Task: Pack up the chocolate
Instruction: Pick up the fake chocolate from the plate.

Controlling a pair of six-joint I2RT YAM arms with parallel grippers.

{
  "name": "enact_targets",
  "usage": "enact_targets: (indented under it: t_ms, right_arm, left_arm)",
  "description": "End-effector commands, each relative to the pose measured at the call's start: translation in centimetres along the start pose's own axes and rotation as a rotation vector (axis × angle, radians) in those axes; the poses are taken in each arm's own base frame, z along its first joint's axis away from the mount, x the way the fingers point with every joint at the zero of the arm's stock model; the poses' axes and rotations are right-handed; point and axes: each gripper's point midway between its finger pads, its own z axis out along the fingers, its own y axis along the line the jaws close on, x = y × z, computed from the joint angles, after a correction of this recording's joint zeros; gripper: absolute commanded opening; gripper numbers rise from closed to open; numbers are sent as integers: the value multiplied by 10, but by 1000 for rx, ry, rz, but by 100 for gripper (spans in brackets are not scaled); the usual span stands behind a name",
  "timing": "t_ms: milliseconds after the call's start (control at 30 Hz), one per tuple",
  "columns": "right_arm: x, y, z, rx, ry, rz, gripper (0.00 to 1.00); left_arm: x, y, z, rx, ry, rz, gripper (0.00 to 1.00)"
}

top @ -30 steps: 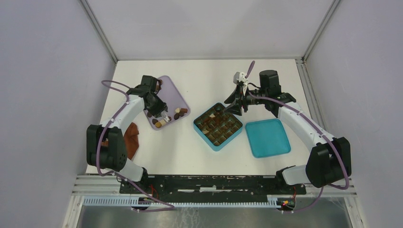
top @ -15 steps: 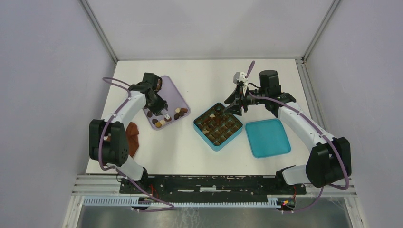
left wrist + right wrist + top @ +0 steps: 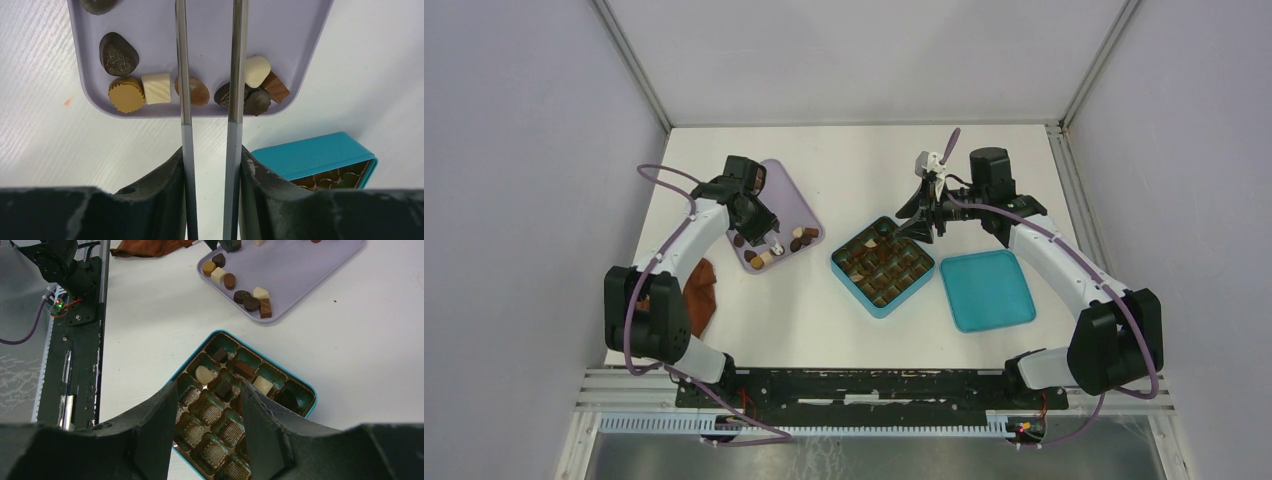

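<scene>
Several pieces of chocolate [image 3: 156, 88] in dark, tan and cream lie along the near rim of the lilac tray [image 3: 150, 30]. My left gripper [image 3: 771, 240] hangs over them, open by a narrow gap. Its long thin fingers [image 3: 183, 75] straddle a brown oval piece [image 3: 196, 92], and their tips run out of the left wrist view. The teal box [image 3: 884, 265] has a grid of cells holding several chocolates [image 3: 203, 374]. My right gripper [image 3: 207, 410] hovers open over the box's far corner, with nothing between its fingers.
The teal lid [image 3: 987, 290] lies to the right of the box. A reddish-brown cloth [image 3: 701, 293] sits near the left arm's base. The tray [image 3: 300, 270] and cloth [image 3: 150, 246] also show in the right wrist view.
The left arm shifted slightly over the tray and its fingers parted a little. The right arm has not moved.
</scene>
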Motion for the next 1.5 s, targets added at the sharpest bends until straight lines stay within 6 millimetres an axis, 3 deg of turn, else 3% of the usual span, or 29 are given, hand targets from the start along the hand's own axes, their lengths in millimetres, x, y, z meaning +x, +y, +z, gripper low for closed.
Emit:
enact_targets:
  t_ms: [0, 933, 1067, 1233, 1467]
  right_arm:
    - [-9, 3, -2, -10, -23, -42, 55]
    - [-10, 4, -2, -17, -23, -44, 55]
    - [-8, 4, -1, -21, -20, -41, 55]
    - [-7, 3, -1, -18, -16, -36, 55]
    - [-5, 2, -1, -15, -13, -35, 55]
  left_arm:
    - [-13, -13, -3, 28, -41, -42, 42]
    - [-33, -17, 31, -83, -65, -92, 41]
    - [-34, -15, 32, -93, -67, -74, 30]
    - [-31, -12, 30, -95, -56, -41, 3]
    - [-29, -9, 10, -58, -77, 26, 2]
